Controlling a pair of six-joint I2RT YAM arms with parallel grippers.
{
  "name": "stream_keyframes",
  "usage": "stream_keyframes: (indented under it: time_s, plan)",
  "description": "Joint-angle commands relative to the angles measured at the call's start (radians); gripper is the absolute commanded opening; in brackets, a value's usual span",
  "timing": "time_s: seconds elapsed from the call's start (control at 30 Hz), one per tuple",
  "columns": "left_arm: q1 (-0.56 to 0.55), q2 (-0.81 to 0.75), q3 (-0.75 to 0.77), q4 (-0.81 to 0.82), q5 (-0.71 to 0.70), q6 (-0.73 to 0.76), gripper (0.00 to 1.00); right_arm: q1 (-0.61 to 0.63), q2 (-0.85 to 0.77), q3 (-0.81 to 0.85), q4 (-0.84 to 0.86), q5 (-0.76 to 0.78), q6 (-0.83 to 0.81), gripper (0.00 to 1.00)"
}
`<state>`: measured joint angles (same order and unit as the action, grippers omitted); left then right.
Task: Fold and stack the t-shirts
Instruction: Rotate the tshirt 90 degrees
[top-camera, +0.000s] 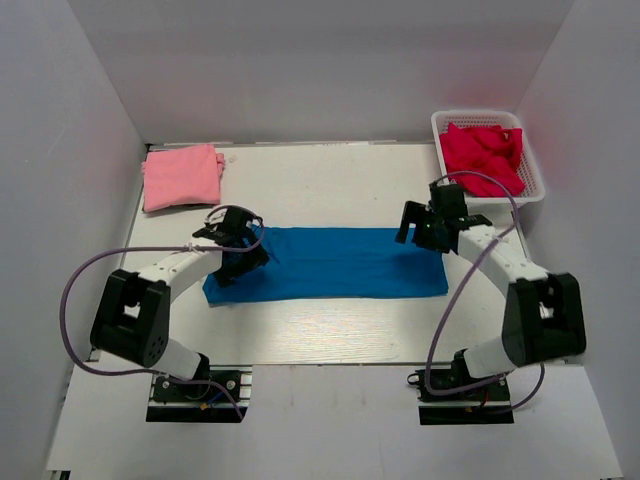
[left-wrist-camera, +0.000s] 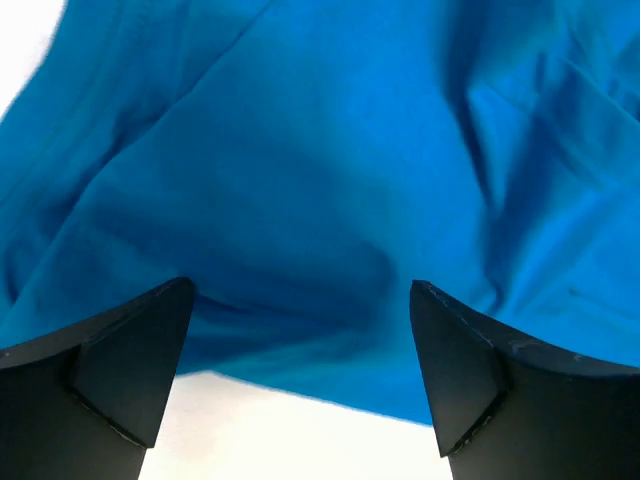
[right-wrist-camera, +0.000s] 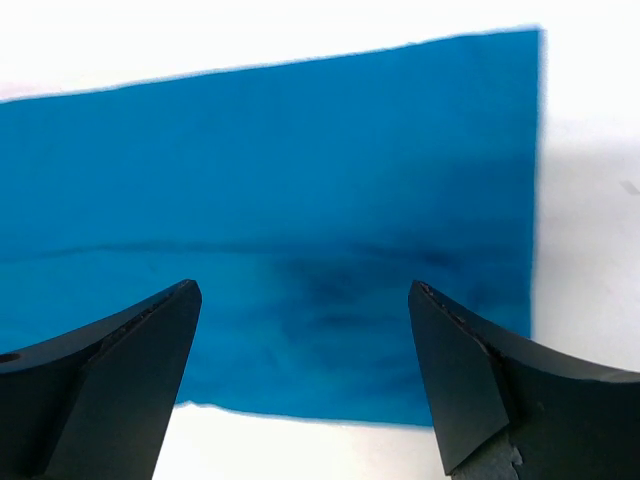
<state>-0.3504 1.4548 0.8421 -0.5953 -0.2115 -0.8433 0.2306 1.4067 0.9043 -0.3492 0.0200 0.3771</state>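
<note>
A bright blue t-shirt (top-camera: 330, 262) lies folded into a long flat strip across the middle of the table. My left gripper (top-camera: 243, 243) is open over the strip's left end; its wrist view shows the wrinkled blue cloth (left-wrist-camera: 320, 180) just beyond the fingers. My right gripper (top-camera: 428, 226) is open over the strip's far right corner; its wrist view shows the smooth blue cloth (right-wrist-camera: 300, 200) beyond the fingers. Neither gripper holds anything. A pale pink t-shirt (top-camera: 181, 176) lies folded at the back left.
A white basket (top-camera: 535, 165) at the back right holds crumpled red cloth (top-camera: 483, 155). White walls enclose the table on three sides. Both arm bases sit at the near edge.
</note>
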Motion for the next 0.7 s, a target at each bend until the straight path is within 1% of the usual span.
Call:
stream_keyframes:
  time_s: [0.0,0.07,0.1,0.13,0.17,0.2,0.33,0.37,0.4,0.43,0.47,0.5,0.53,0.57,0.6,0.63,0.67]
  plan:
    - [0.014,0.021,0.052,0.045,0.008,-0.048,1.00,0.001,0.125,0.093,0.064,-0.095,0.000,0.90]
    - [0.014,0.085,0.113,0.029,-0.003,-0.057,1.00,-0.002,0.167,0.128,0.076,-0.095,0.002,0.90]
    - [0.014,0.107,0.132,0.029,-0.017,-0.057,1.00,-0.002,0.231,0.139,0.069,-0.086,0.005,0.90]
    - [0.024,0.152,0.150,0.020,-0.017,-0.057,1.00,-0.002,0.250,0.172,0.061,-0.072,0.012,0.90]
    - [0.024,0.179,0.190,0.020,-0.017,-0.057,1.00,-0.002,0.264,0.177,0.026,-0.059,0.019,0.90]
    - [0.024,0.206,0.208,0.020,-0.017,-0.048,1.00,-0.002,0.297,0.179,0.030,-0.054,0.025,0.90]
    - [0.045,0.373,0.330,0.011,0.006,-0.028,1.00,-0.004,0.324,0.099,0.056,-0.058,0.052,0.90]
    - [0.045,0.412,0.385,0.011,0.006,-0.016,1.00,-0.005,0.324,0.075,0.056,-0.071,0.060,0.90]
    - [0.056,0.500,0.420,0.011,0.017,0.001,1.00,-0.004,0.322,0.049,0.041,-0.080,0.062,0.90]
    - [0.065,0.551,0.518,-0.013,0.026,0.018,1.00,-0.004,0.307,0.015,0.029,-0.106,0.060,0.90]
    - [0.065,0.605,0.576,-0.040,0.015,0.030,1.00,0.001,0.295,-0.033,0.020,-0.106,0.060,0.90]
    - [0.065,0.707,0.689,-0.079,0.015,0.048,1.00,0.010,0.231,-0.062,0.030,-0.114,0.063,0.90]
    - [0.065,0.760,0.751,-0.080,0.015,0.068,1.00,0.016,0.213,-0.097,0.035,-0.121,0.062,0.90]
    - [0.065,0.813,0.820,-0.090,0.015,0.079,1.00,0.022,0.186,-0.201,0.042,-0.171,0.063,0.90]
    - [0.053,0.867,0.889,-0.081,0.036,0.114,1.00,0.032,0.140,-0.231,0.049,-0.181,0.060,0.90]
    - [0.053,0.924,1.054,-0.081,0.069,0.130,1.00,0.076,0.099,-0.255,0.038,-0.210,0.065,0.90]
    - [0.041,1.040,1.145,-0.081,0.160,0.145,1.00,0.096,0.081,-0.319,0.012,-0.222,0.063,0.90]
